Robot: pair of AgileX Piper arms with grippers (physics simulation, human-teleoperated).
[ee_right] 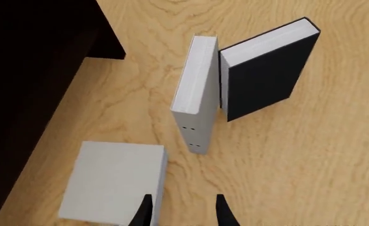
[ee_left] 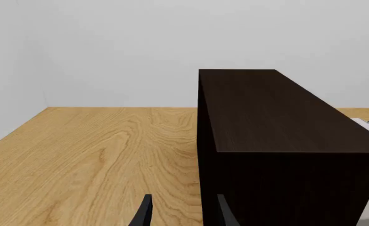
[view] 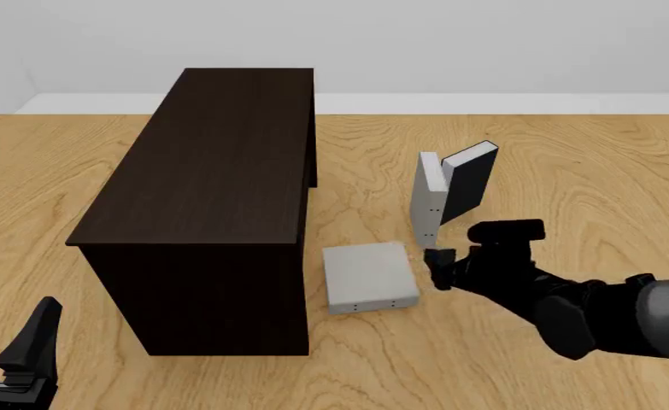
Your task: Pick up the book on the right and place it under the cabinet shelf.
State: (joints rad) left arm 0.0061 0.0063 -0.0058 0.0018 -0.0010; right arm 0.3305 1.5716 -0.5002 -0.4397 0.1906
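Note:
The book (view: 429, 203) is light grey and stands upright on the table to the right of the cabinet shelf (view: 214, 171). Its white page edges face up and two small dots (ee_right: 195, 136) mark its lower end. My right gripper (view: 437, 266) hovers open just in front of the book (ee_right: 195, 89), touching nothing. In the right wrist view, my right gripper (ee_right: 183, 212) sits over the right edge of a flat grey book. My left gripper (view: 3, 337) is open and empty at the table's front left, facing the cabinet shelf (ee_left: 278, 122).
A black-covered book (view: 471, 179) leans against the upright grey one on its right. A second grey book (view: 368, 278) lies flat between the cabinet and my right gripper. Bare wooden table (view: 607, 171) extends to the right and behind.

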